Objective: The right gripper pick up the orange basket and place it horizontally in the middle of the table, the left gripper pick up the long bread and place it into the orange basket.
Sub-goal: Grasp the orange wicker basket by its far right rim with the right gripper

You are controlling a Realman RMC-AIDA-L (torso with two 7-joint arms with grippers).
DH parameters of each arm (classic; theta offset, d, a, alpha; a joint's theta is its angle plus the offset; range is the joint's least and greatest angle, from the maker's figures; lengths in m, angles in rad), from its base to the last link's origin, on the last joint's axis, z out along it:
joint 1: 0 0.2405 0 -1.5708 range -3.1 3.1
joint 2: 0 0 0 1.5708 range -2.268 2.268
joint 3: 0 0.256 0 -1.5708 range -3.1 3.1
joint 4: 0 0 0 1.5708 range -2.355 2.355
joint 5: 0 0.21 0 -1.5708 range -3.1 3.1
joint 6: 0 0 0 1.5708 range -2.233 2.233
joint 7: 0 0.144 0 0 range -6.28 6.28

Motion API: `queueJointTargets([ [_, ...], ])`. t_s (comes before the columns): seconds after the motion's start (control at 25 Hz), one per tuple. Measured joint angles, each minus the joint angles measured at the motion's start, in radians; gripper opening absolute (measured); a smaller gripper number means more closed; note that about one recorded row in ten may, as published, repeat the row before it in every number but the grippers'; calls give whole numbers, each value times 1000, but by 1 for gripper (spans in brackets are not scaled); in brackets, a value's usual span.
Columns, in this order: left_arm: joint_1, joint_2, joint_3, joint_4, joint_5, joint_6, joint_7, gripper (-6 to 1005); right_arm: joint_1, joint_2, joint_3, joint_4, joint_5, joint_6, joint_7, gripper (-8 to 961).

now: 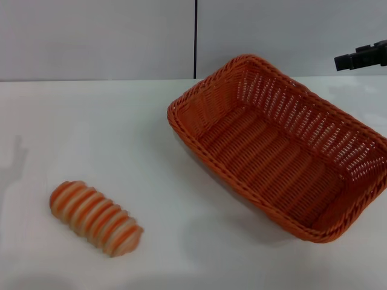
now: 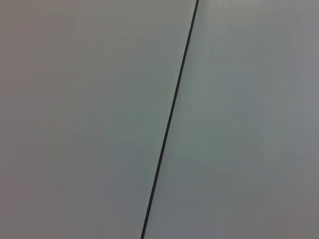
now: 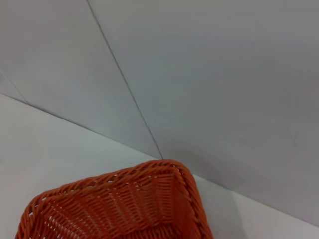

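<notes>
Orange basket (image 1: pixel 284 154) sits on the table (image 1: pixel 121 133) right of centre, set diagonally, empty, its far right corner cut off at the head view's edge. Long bread (image 1: pixel 95 218) lies well apart at near left. Right gripper (image 1: pixel 361 58) shows only partly above the far right; finger spread cannot be told. Left gripper is out of sight.

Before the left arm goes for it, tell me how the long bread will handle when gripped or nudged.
The long bread has rounded ends and a round ridged body, so a sideways nudge would probably roll it on the table. Its ridges may give the fingers some purchase. It looks toy-like, so likely light and firm, though that is unconfirmed.
</notes>
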Motion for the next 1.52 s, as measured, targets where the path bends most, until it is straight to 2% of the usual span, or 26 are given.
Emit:
queueJointTargets([
  [0.32, 2, 0, 2, -1, 0, -8, 0, 860, -22, 24, -7, 20, -3, -55, -10, 709],
  [1.52, 1, 1, -2, -1, 0, -32, 0, 860, -9, 15, -38, 222, -17, -108, -48, 710],
])
